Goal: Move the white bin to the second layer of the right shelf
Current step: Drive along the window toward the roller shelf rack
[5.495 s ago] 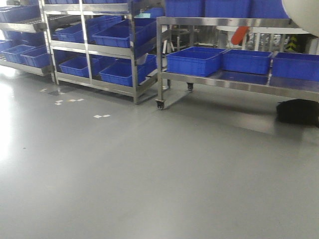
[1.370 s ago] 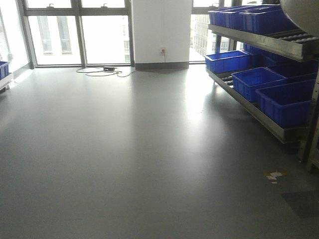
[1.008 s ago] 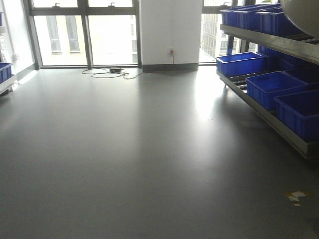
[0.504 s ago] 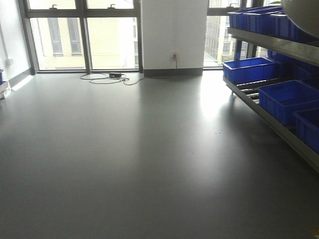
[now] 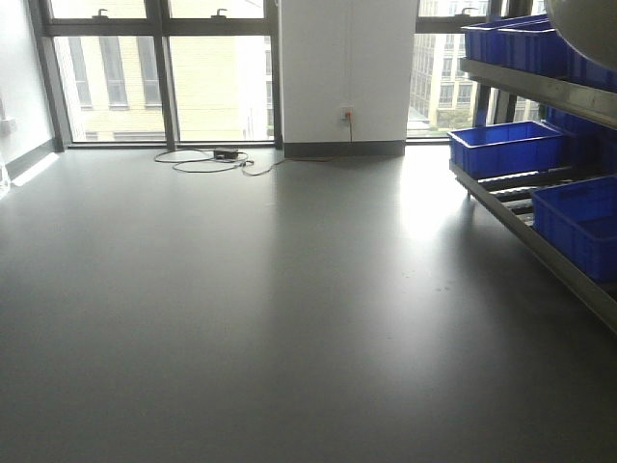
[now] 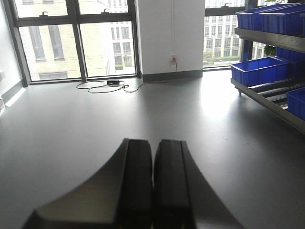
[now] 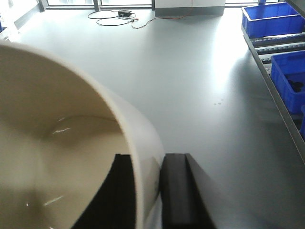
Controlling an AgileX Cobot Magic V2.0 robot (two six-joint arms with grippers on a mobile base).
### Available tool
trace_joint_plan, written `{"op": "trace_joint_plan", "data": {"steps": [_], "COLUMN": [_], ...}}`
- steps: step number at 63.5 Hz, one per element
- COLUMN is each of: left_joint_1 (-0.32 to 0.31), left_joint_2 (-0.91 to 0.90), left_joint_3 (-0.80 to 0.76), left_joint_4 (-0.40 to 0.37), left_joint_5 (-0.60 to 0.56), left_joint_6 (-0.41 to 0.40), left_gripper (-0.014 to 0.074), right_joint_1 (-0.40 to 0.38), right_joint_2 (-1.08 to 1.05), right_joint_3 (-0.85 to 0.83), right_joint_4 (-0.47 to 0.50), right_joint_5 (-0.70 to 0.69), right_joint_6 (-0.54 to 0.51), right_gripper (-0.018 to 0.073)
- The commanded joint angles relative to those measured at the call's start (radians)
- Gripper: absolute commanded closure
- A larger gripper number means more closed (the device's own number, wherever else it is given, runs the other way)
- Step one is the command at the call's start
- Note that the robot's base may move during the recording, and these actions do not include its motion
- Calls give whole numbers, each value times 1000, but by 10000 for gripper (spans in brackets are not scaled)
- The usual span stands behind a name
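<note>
Shelving (image 5: 540,249) slid rightward; right claw (image 7: 145,164) pinches white bin (image 7: 57,157) wall, left claw (image 6: 153,144) pressed together.

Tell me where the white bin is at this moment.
The bin fills the left of the right wrist view, its wall pinched in the right hand, held over the floor left of the blue crates.

Open floor (image 5: 241,318), shelf (image 5: 545,253) along the right.
The floor lies bare up to the pillar (image 5: 342,68); crates (image 5: 506,147) crowd the shelf levels; a cable (image 5: 204,160) loops near the far wall.
</note>
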Motion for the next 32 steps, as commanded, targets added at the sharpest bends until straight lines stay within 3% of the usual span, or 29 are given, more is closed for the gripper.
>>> {"op": "trace_joint_plan", "data": {"steps": [1, 32], "left_joint_1": [-5, -5], "left_joint_2": [-14, -14], "left_joint_3": [37, 37], "left_joint_4": [-5, -5], "left_joint_5": [-85, -85], "left_joint_6": [-4, -4], "left_gripper": [512, 512], "right_joint_1": [-6, -6], "right_joint_2": [0, 0], "right_joint_3": [-28, -28], "right_joint_4": [-11, -11], "right_joint_5": [-100, -100], "right_joint_6": [-3, -3], "right_gripper": [503, 503]}}
